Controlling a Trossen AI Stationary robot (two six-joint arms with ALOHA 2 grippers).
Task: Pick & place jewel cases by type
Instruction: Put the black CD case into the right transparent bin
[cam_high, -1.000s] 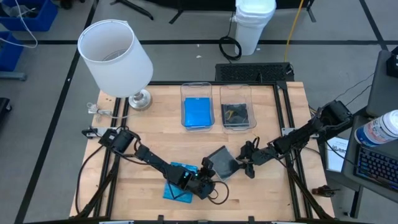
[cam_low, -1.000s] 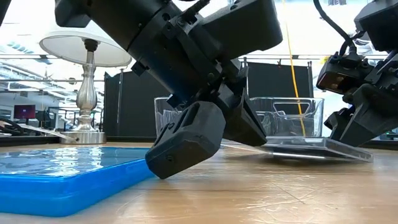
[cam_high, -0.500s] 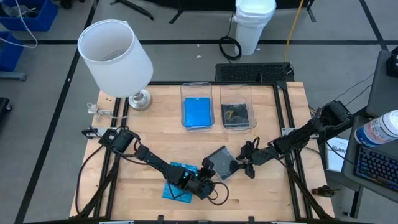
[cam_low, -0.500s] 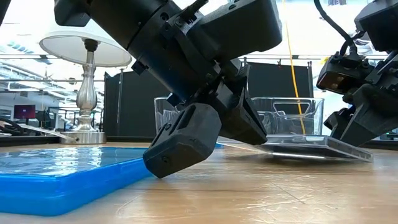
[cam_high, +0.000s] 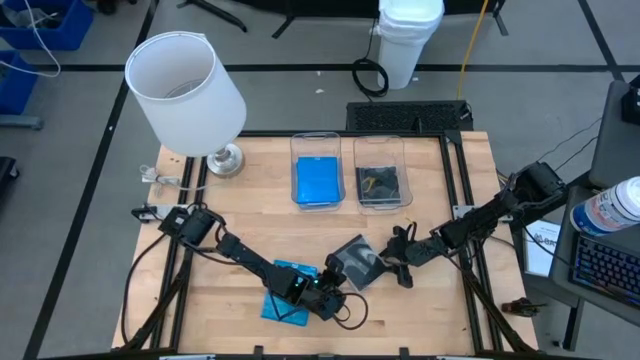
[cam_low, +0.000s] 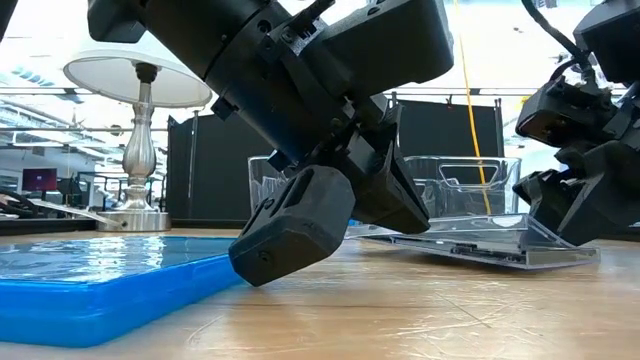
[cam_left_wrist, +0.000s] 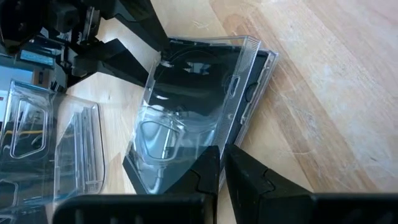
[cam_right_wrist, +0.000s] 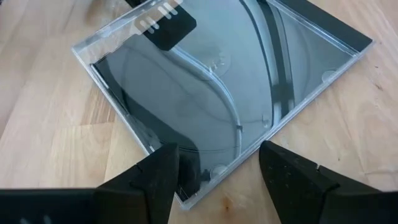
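A grey/clear jewel case lies near the table's near edge, between my two grippers, its clear lid slightly parted from the dark tray. My left gripper is shut on its corner nearest that arm. My right gripper is open, with a finger on each side of the opposite corner. A bright blue case lies flat on the table under the left arm. The far bins hold a blue case and a dark case. My left gripper pinches the grey case by the corner facing the left arm, between its two fingers, coming in low from the table's left and near side. The rest of the case slopes down to the table toward the right gripper. Whether my right gripper's open fingers touch the case corner, I cannot tell.
Two clear bins stand side by side at the table's far edge. A white-shaded lamp stands at the far left corner. Bare wood lies between the bins and the grippers.
My right gripper has turned a little over the grey case's corner. The case's end by that gripper has sunk, so it now slopes, and its lid has parted a little from the tray. My left gripper has kept its hold.
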